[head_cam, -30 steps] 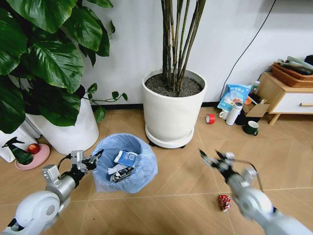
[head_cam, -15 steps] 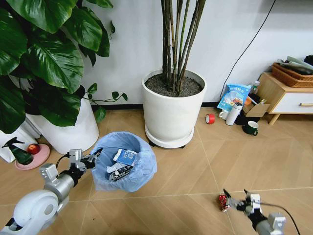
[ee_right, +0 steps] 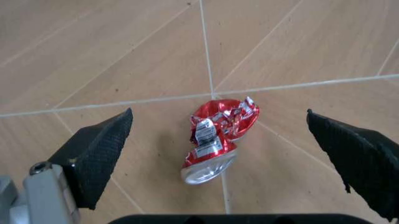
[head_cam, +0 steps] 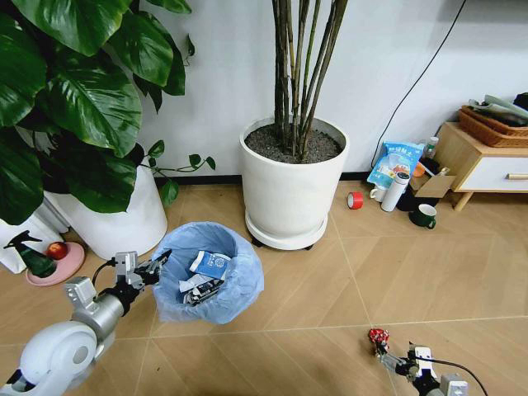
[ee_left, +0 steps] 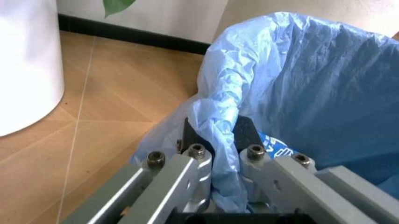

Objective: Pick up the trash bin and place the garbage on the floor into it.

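The left tool [head_cam: 154,266] is clamped on the rim of the bin [head_cam: 209,273] — in the left wrist view its fingers [ee_left: 198,154] pinch a fold of the blue bag [ee_left: 299,88]. The bin stands on the floor [head_cam: 313,280] with litter already inside. The right tool [head_cam: 394,360] hangs low over the floor with its pads [ee_right: 100,149] wide apart — the crushed red can [ee_right: 218,137] lies between them, touching neither.
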Tool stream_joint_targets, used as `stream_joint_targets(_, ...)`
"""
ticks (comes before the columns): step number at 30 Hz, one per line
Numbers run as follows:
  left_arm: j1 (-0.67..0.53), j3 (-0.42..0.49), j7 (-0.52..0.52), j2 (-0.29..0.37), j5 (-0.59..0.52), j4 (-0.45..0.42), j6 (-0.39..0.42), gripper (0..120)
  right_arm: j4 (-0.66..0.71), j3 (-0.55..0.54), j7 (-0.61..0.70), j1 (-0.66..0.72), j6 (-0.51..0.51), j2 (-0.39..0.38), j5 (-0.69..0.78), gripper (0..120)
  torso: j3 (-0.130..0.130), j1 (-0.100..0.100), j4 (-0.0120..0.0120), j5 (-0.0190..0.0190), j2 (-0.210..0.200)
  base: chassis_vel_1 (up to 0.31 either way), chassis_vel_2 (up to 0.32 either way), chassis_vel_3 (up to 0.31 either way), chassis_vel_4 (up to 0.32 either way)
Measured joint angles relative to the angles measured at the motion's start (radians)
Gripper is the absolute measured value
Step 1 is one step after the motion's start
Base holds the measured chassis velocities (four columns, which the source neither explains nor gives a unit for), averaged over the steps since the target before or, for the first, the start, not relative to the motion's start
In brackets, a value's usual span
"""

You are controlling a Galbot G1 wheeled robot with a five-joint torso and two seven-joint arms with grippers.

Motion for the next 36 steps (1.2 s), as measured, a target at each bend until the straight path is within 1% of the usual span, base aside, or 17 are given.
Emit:
stream_joint_targets(13,0.003,-0.005,0.0,-0.004,0.0,0.004,-0.001,0,-0.112,-0.08,-0.018,0.11,0.001,0.025,0.007,99,0.0,0.0,-0.0001,0.0,0.0,0.0,0.0,0.0,0.0)
stream_joint_targets(15,0.003,-0.005,0.0,-0.005,0.0,0.006,-0.001,0,-0.137,-0.094,-0.022,0.134,0.004,0.03,0.01,90,0.0,0.0,-0.0001,0.0,0.0,0.0,0.0,0.0,0.0)
stream_joint_targets(17,0.002,-0.005,0.0,-0.006,0.0,0.008,-0.001,0,-0.153,-0.102,-0.028,0.148,0.006,0.034,0.01,84,0.0,0.0,0.0,0.0,0.0,0.0,0.0,0.0,0.0)
stream_joint_targets(18,0.002,-0.005,0.0,-0.006,0.0,0.008,-0.001,0,-0.153,-0.102,-0.028,0.148,0.006,0.034,0.01,84,0.0,0.0,0.0,0.0,0.0,0.0,0.0,0.0,0.0)
stream_joint_targets(19,0.002,-0.005,0.0,-0.007,0.0,0.01,-0.001,0,-0.162,-0.108,-0.031,0.157,0.008,0.036,0.011,77,0.0,0.0,-0.0001,0.0,0.0,0.0,0.0,0.0,0.0)
stream_joint_targets(21,0.002,-0.005,0.0,-0.009,0.0,0.012,-0.001,0,-0.169,-0.113,-0.034,0.165,0.009,0.037,0.013,68,0.0,0.0,0.0,0.0,0.0,0.0,0.0,0.0,0.0)
stream_joint_targets(22,0.002,-0.005,0.0,-0.009,0.0,0.012,-0.001,0,-0.169,-0.113,-0.034,0.165,0.009,0.037,0.013,68,0.0,0.0,0.0,0.0,0.0,0.0,0.0,0.0,0.0)
stream_joint_targets(24,0.001,-0.005,0.0,-0.011,0.0,0.014,-0.002,0,-0.174,-0.12,-0.035,0.171,0.009,0.037,0.016,60,0.0,0.0,-0.0001,0.0,0.0,0.0,0.0,0.0,0.0)
stream_joint_targets(26,0.0,-0.005,0.0,-0.013,0.0,0.017,-0.002,0,-0.176,-0.124,-0.035,0.174,0.009,0.035,0.021,49,0.0,0.0,-0.0001,0.0,0.0,0.0,0.0,0.0,0.0)
stream_joint_targets(27,0.0,-0.005,0.0,-0.013,0.0,0.017,-0.002,0,-0.176,-0.124,-0.035,0.174,0.009,0.035,0.021,49,0.0,0.0,-0.0001,0.0,0.0,0.0,0.0,0.0,0.0)
stream_joint_targets(29,-0.001,-0.005,0.0,-0.015,0.0,0.018,-0.003,0,-0.176,-0.128,-0.035,0.175,0.009,0.031,0.024,40,0.0,0.0,-0.0001,0.0,0.0,0.0,0.0,0.0,0.0)
stream_joint_targets(30,-0.001,-0.005,0.0,-0.015,0.0,0.018,-0.003,0,-0.176,-0.128,-0.035,0.175,0.009,0.031,0.024,40,0.0,0.0,-0.0001,0.0,0.0,0.0,0.0,0.0,0.0)
stream_joint_targets(33,-0.002,-0.003,0.0,-0.018,0.0,0.02,-0.003,0,-0.177,-0.129,-0.035,0.176,0.009,0.029,0.026,26,0.0,0.0,-0.0001,-0.0001,0.0,0.0,0.0,0.0,0.0)
stream_joint_targets(34,-0.002,-0.003,0.0,-0.018,0.0,0.02,-0.003,0,-0.177,-0.129,-0.035,0.176,0.009,0.029,0.026,26,0.0,0.0,-0.0001,-0.0001,0.0,0.0,0.0,0.0,0.0)
stream_joint_targets(35,-0.002,-0.002,0.0,-0.019,0.001,0.02,-0.003,0,-0.176,-0.129,-0.035,0.174,0.009,0.029,0.026,19,0.0,0.0,-0.0001,0.0,0.0,0.0,0.0,0.0,0.0)
stream_joint_targets(36,-0.002,-0.002,0.0,-0.02,0.001,0.021,-0.003,0,-0.175,-0.128,-0.035,0.172,0.009,0.028,0.026,18,0.0,0.0,-0.0001,0.0001,0.0,0.0,0.0,0.0,0.0)
